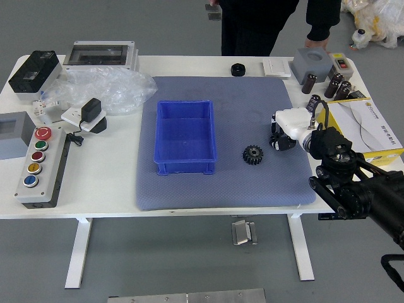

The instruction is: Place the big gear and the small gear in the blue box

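Task status: neither part is placed. The blue box (185, 134), left of centre in the frame, shows a bare floor; both placements remain to be done. One toothed black gear (253, 155) lies flat on the grey mat (189, 194), right of the box and apart from it. Its size class, big or small, cannot be confirmed from this view. The right hand (285, 130) is positioned right of centre, above the mat and close to the gear. Its grip state cannot be determined, nor whether it holds or covers the second gear. The step in hand is judged to be a pick-up at that location. Count: boxes for placement, one; gears identified with certainty, one; robot hands in view, one; round black parts (238, 69) at upper centre, one, type not confirmed; coloured buttons on the control unit (45, 177) at left, five; black cylinders (308, 83) at upper right, four. A person's hand (317, 44) is at the table's far edge, upper right, beside a grey container (312, 63).
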You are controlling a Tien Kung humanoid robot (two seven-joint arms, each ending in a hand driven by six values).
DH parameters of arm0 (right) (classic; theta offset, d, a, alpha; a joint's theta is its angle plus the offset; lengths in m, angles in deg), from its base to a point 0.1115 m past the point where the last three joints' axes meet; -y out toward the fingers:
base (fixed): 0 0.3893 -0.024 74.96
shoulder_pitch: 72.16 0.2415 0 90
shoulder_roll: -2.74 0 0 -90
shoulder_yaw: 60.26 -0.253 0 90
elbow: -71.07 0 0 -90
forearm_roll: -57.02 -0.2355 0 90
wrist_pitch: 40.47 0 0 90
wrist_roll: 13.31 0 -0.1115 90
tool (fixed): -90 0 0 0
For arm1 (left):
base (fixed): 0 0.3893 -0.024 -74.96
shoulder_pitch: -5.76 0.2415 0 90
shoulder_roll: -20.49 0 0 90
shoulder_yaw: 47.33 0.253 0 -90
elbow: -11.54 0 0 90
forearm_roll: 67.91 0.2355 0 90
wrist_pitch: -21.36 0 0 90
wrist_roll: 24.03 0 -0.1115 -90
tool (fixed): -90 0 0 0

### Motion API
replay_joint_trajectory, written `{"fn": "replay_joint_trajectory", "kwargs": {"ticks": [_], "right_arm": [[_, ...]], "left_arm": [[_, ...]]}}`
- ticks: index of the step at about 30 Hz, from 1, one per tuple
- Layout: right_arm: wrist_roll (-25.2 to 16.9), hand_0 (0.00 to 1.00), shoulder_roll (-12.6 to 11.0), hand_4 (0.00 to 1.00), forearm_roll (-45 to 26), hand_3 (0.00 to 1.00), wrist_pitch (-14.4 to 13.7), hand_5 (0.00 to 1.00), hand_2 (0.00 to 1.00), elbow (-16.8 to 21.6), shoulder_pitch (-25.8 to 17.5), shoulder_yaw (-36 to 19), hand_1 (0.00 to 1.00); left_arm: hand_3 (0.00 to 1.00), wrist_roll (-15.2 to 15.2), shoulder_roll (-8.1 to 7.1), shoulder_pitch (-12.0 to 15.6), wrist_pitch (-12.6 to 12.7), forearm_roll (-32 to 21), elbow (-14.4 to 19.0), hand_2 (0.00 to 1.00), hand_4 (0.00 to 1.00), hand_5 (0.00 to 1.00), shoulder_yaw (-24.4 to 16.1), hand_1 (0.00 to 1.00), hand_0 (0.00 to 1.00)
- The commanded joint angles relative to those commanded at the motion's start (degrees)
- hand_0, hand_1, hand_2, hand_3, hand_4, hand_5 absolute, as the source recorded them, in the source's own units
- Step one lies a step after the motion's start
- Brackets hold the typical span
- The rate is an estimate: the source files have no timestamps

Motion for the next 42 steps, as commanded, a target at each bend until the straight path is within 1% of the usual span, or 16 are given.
{"fn": "replay_joint_trajectory", "kwargs": {"ticks": [12,21,27,34,38,42], "right_arm": [[0.1,0.574,-0.7,0.687,0.0,0.425,-0.6,0.141,0.400,1.8,0.1,-1.3,0.385],[0.8,0.574,-1.9,0.686,0.0,0.426,-0.3,0.138,0.400,5.7,0.3,-2.0,0.384],[1.6,0.576,-2.9,0.682,0.0,0.429,0.1,0.142,0.400,10.6,0.4,-2.3,0.385],[2.7,0.578,-3.4,0.674,0.0,0.430,0.7,0.148,0.401,17.9,1.0,-1.6,0.384],[3.2,0.579,-2.8,0.669,0.0,0.432,1.1,0.143,0.400,22.0,1.8,-0.8,0.385],[3.6,0.582,-1.2,0.665,0.0,0.431,1.4,0.138,0.400,24.7,2.8,0.2,0.386]], "left_arm": [[0.821,0.0,0.00,0.0,0.0,0.0,0.0,0.799,0.677,0.305,-0.2,0.818,0.851],[0.821,0.0,-0.07,0.0,0.0,-0.1,0.0,0.799,0.677,0.305,-0.3,0.818,0.850],[0.821,0.0,-0.19,0.1,0.0,-0.1,0.0,0.799,0.677,0.307,-0.3,0.818,0.851],[0.821,0.0,-0.31,0.1,0.0,-0.1,0.0,0.799,0.677,0.307,-0.3,0.818,0.851],[0.821,0.0,-0.39,0.1,0.0,0.0,0.0,0.799,0.677,0.307,-0.3,0.818,0.851],[0.821,0.1,-0.47,0.2,-0.1,0.1,0.0,0.799,0.677,0.307,-0.2,0.818,0.851]]}}
